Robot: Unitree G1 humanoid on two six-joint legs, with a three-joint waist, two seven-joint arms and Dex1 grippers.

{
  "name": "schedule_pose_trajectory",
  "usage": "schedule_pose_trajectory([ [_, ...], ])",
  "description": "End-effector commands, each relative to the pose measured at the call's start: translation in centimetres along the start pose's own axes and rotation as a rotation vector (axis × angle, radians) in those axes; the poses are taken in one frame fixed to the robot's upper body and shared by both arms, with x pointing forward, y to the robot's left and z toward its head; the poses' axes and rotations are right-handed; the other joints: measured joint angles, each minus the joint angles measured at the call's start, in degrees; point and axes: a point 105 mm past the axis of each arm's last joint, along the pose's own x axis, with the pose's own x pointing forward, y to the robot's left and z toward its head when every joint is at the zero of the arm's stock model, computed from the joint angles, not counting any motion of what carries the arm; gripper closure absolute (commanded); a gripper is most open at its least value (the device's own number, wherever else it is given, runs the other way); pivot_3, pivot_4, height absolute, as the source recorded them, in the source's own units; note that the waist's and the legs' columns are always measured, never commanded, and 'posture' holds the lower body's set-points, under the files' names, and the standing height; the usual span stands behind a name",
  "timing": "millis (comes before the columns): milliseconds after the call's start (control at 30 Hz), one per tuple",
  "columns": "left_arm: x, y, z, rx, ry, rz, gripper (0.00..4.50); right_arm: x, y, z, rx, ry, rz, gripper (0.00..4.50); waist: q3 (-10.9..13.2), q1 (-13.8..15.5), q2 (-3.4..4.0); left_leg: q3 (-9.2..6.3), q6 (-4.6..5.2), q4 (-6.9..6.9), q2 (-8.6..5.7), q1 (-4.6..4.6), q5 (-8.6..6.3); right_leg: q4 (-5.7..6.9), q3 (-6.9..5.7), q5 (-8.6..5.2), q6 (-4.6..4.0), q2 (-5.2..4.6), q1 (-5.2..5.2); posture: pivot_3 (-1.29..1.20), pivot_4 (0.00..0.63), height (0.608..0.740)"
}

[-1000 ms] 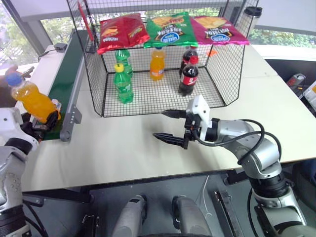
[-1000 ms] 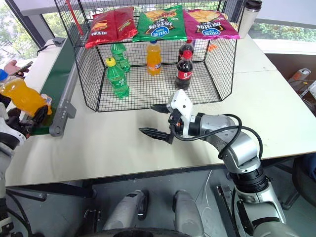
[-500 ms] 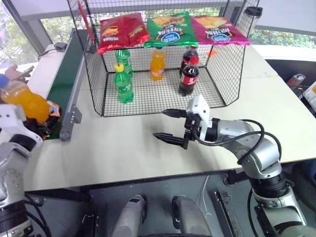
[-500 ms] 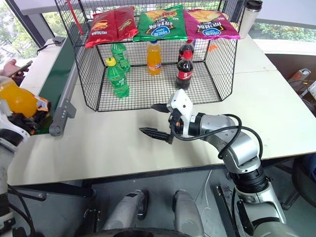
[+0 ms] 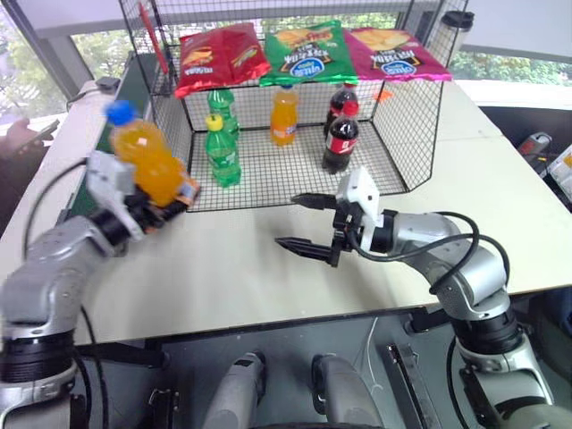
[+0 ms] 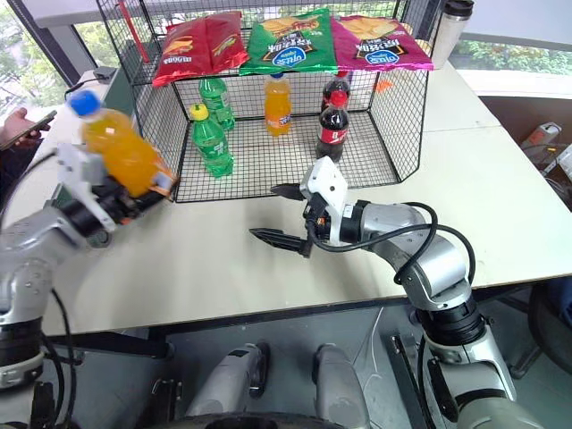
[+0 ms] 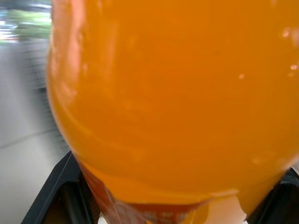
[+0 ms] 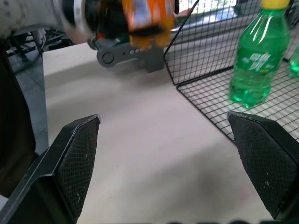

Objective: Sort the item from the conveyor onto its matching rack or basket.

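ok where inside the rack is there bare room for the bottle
Rack floor: bare at the front right, beside the cola bottles, and in the front middle between them and the green bottles. The back row is crowded, with the orange bottle there.

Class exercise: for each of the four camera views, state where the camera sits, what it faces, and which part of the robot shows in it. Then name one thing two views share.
Left eye view: on the head, facing forward and down at the table and black wire rack; both arms show.
Right eye view: beside it, same scene.
Left wrist view: on the left wrist, facing the orange drink bottle held by the left gripper.
Right wrist view: on the right wrist, facing past the right gripper, fingers spread, toward a green bottle.
Shared: the orange bottle shows in all four.
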Motion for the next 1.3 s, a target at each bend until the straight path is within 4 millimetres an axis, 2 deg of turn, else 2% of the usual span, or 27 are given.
schedule_pose_trajectory([
  [33,1.4,-3.0,0.1,0.115,0.018,-0.151,1.49,0.1,0.5,1.4,-0.045,-0.03,0.024,0.0,0.0,0.0,0.0,0.0,0.05,-0.02,0.02,0.0,0.03,0.03,0.0,0.0,0.0,0.02,-0.03,0.0,0.15,0.739],
  [200,2.7,-5.7,-2.5,0.169,0.07,-0.29,1.49,0.0,0.2,1.5,-0.045,-0.029,0.011,0.0,0.0,0.3,0.01,0.02,0.06,0.01,0.0,-0.01,0.04,0.04,0.01,-0.01,-0.02,0.0,-0.02,0.0,0.15,0.739],
  [400,4.3,-6.9,-3.7,0.208,0.064,-0.356,1.49,0.1,-0.1,1.8,-0.017,-0.049,-0.014,0.0,0.0,0.4,0.01,0.01,0.07,0.01,0.0,-0.01,0.04,0.02,0.01,-0.01,-0.02,-0.01,-0.01,0.0,0.15,0.739],
  [733,6.8,-8.7,-3.7,0.201,0.009,-0.418,1.49,0.5,-0.2,2.1,0.004,-0.054,-0.021,0.0,0.0,0.3,0.01,0.01,0.09,0.04,-0.01,0.0,0.06,0.05,-0.01,0.01,0.03,0.0,-0.01,0.0,0.15,0.739],
  [1133,7.1,-10.0,-3.7,0.188,-0.009,-0.447,1.49,0.7,-0.6,2.1,0.009,-0.062,-0.035,0.0,0.0,0.4,0.01,0.01,0.1,0.09,-0.01,0.0,0.06,0.09,-0.02,0.07,0.12,0.01,0.0,0.0,0.15,0.739],
  [1233,7.3,-10.0,-3.4,0.183,-0.019,-0.445,1.49,0.8,-0.9,2.0,0.012,-0.061,-0.048,0.78,0.0,0.4,0.01,0.01,0.1,0.1,-0.01,0.0,0.06,0.1,-0.02,0.09,0.16,0.02,0.0,0.0,0.15,0.739],
  [1300,7.3,-10.1,-3.3,0.184,-0.021,-0.445,1.49,0.8,-1.0,1.9,0.01,-0.06,-0.053,1.77,0.0,0.4,0.01,0.0,0.1,0.11,-0.01,0.0,0.06,0.11,-0.02,0.09,0.16,0.02,0.0,0.0,0.15,0.739],
])
